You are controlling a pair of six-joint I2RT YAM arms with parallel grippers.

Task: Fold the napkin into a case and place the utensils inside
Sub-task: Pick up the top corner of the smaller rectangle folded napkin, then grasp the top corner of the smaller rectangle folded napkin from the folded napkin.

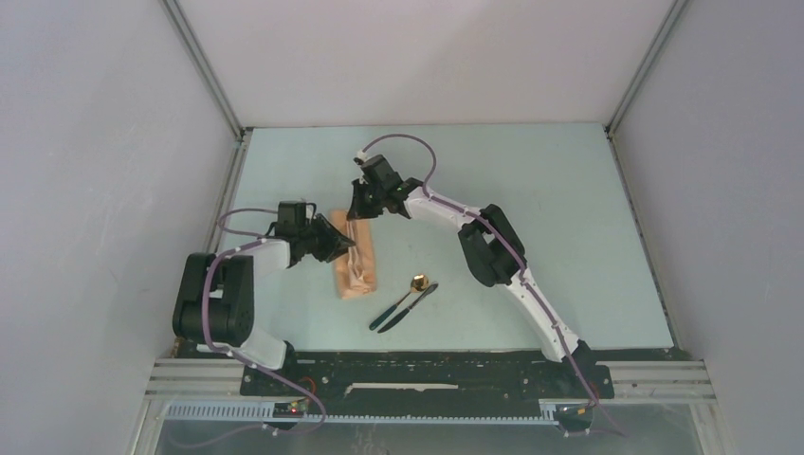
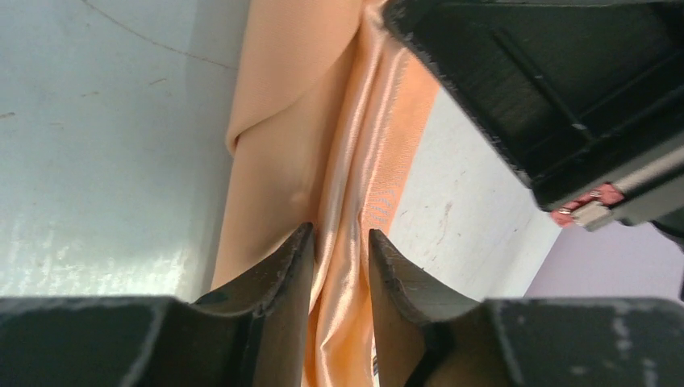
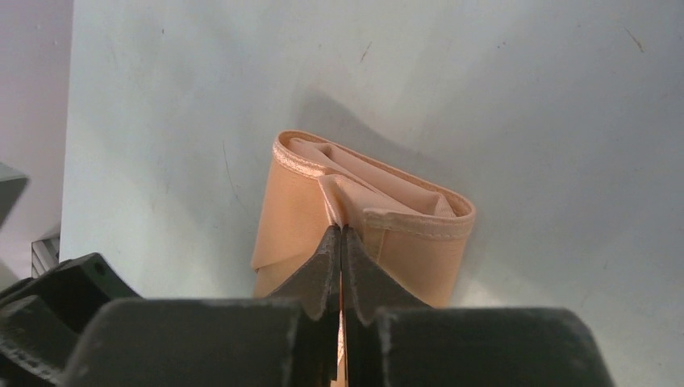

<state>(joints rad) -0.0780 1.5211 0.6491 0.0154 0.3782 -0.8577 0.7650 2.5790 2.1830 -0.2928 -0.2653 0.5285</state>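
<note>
Left arm: the base sits at the near-left corner with the elbow folded back over it, and the forearm reaches right and away. The left gripper (image 2: 340,246) is low over the left side of the napkin (image 1: 356,258), pointing right, across the cloth. Its fingers (image 2: 278,270) are parted. A shiny raised fold runs between them, loose and not pinched, so the gripper has released.

Right arm: it makes a long reach from the near-right base, elbow raised over mid-table, wrist bent down at the napkin's far end. The right gripper (image 3: 340,235) is clenched, its pads pressed together on a small pleat of cloth. The pleat lifts off the top layer where it is pinched.

Napkin: peach-tan and folded into a narrow oblong packet. It lies on the pale table (image 1: 531,190) left of centre, long axis running near to far, between the two grippers. Stacked layers and a stitched hem show at the far end, just beyond the right fingertips.

Around: the spoon (image 1: 394,307), with a gold bowl and dark handle, and the dark knife (image 1: 410,308) lie side by side. They are just right of the napkin's near end, apart from it, with their handles angled toward the near left. Neither gripper touches them. In the left wrist view, the right arm's black housing fills the upper right, close above the cloth.
</note>
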